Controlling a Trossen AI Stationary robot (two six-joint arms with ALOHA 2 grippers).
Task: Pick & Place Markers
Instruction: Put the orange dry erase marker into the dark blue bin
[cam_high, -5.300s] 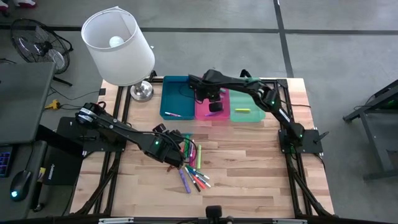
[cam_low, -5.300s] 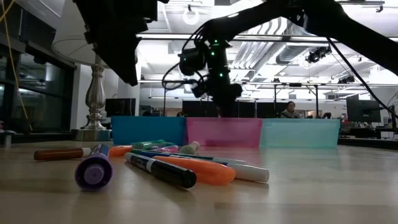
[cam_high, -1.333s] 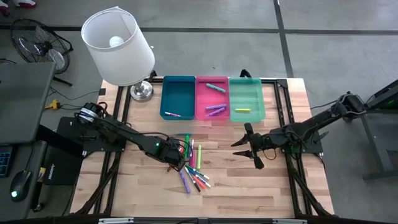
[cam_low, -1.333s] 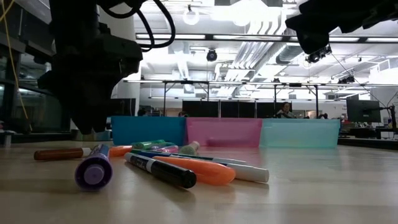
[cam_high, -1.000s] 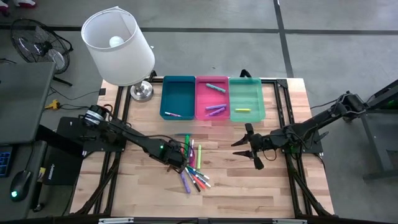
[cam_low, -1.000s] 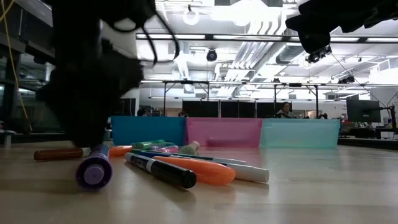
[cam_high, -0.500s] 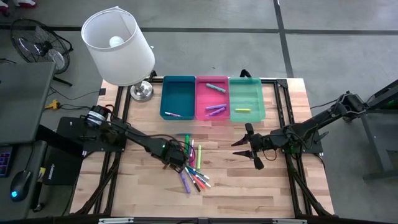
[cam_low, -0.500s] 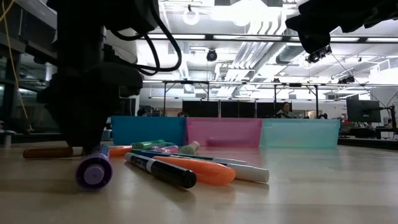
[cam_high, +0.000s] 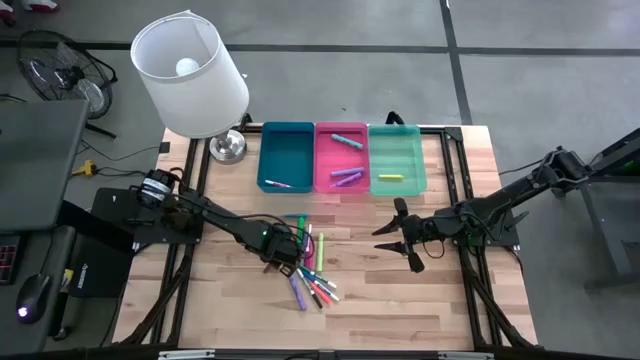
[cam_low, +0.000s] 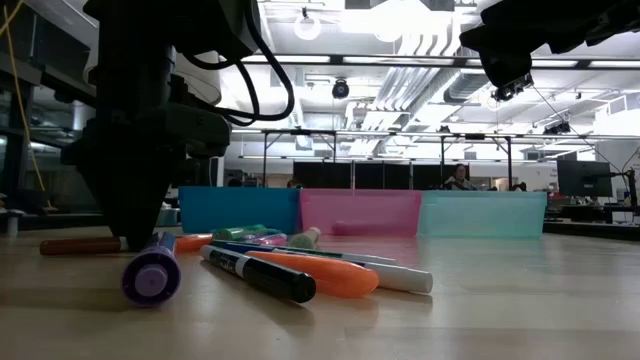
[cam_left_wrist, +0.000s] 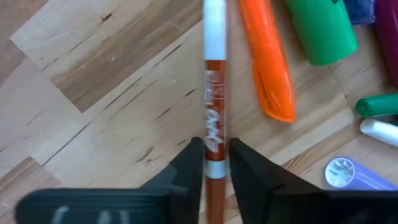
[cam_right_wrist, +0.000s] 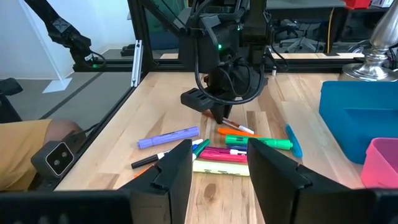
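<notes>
Markers (cam_high: 309, 268) lie in a loose pile on the bench (cam_high: 380, 300), in front of the blue tray (cam_high: 285, 157), pink tray (cam_high: 340, 156) and green tray (cam_high: 397, 157). The left gripper (cam_left_wrist: 215, 163) is down at the pile's edge, fingers clamped on a brown marker (cam_left_wrist: 213, 127) beside an orange one (cam_left_wrist: 267, 62). The right gripper (cam_high: 392, 236) hovers nearby, fingers apart. A lamp (cam_high: 192, 75) stands at the bench's corner.

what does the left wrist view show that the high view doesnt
Only the left wrist view shows the left tool with its fingers tight on both sides of a thin brown-red marker, beside an orange marker. Only the high view shows the blue tray, pink tray, green tray, lamp and waiting right tool. Both show the marker pile on the wooden table.
</notes>
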